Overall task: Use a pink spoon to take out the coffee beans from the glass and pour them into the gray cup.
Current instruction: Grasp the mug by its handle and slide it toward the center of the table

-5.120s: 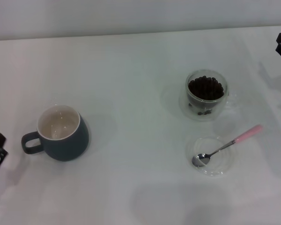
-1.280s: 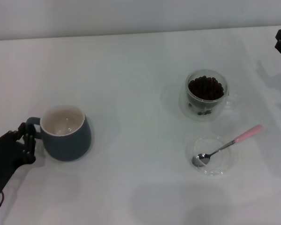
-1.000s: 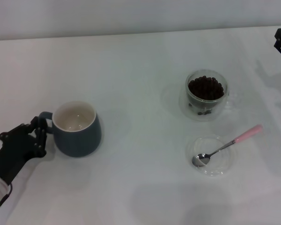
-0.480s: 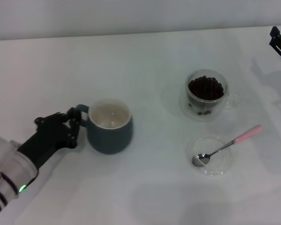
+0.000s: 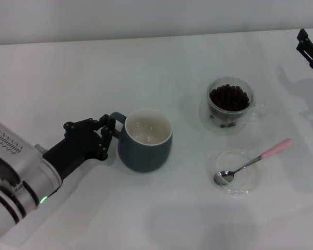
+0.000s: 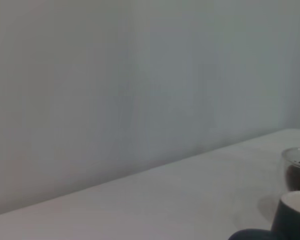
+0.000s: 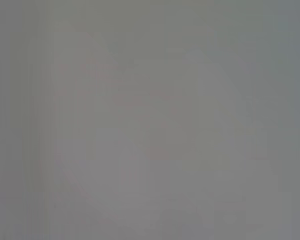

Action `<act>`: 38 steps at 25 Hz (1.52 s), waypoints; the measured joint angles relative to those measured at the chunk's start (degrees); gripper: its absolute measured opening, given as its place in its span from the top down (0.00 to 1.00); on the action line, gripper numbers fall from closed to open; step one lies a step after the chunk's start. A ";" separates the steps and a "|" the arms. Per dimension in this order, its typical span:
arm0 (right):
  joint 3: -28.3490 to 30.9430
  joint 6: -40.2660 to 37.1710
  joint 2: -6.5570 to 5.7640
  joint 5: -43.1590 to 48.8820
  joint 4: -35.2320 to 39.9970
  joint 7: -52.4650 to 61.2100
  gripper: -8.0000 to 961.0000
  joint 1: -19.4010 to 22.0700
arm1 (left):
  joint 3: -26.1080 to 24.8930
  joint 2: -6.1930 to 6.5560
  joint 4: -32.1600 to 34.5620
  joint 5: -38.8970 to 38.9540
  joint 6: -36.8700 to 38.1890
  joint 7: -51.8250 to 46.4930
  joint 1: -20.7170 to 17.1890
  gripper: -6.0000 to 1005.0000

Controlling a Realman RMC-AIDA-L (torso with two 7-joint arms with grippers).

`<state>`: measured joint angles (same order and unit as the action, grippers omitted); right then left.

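The gray cup (image 5: 145, 139) stands upright near the middle of the white table, its off-white inside empty. My left gripper (image 5: 108, 134) is shut on the cup's loop handle from the left. The cup's edge also shows in the left wrist view (image 6: 292, 216). The glass (image 5: 230, 104) full of coffee beans (image 5: 229, 97) stands to the right and farther back; it also shows in the left wrist view (image 6: 297, 167). The pink spoon (image 5: 253, 160) lies in front of the glass, bowl in a saucer, handle pointing right and back. My right gripper (image 5: 309, 49) is at the far right edge.
A flat clear glass saucer (image 5: 235, 173) lies under the spoon's bowl at the front right. The white table (image 5: 161, 67) ends at a pale wall along the back. The right wrist view shows only a blank grey surface.
My left gripper came in, took the gray cup by its handle and moved it right, from the left side to near the middle. The right gripper shifted slightly up at the far right.
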<state>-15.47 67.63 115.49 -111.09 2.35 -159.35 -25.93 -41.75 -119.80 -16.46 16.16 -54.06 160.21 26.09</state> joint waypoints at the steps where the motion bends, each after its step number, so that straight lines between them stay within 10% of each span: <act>1: 0.00 0.02 0.00 0.00 -0.01 0.00 0.13 0.00 | 0.18 0.00 -0.07 0.00 0.36 -0.04 0.26 0.88; 20: 0.00 0.14 0.08 -0.01 -0.06 0.00 0.13 0.05 | 2.96 0.18 -1.02 0.01 2.30 -0.34 1.73 0.88; 38: -0.25 0.76 0.04 -0.01 -0.06 0.19 0.14 0.64 | 2.47 0.44 -0.95 0.12 1.35 0.19 -0.58 0.58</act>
<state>-15.72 68.39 115.53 -111.09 2.29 -159.16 -25.28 -39.29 -119.36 -17.41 16.29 -52.71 160.40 25.51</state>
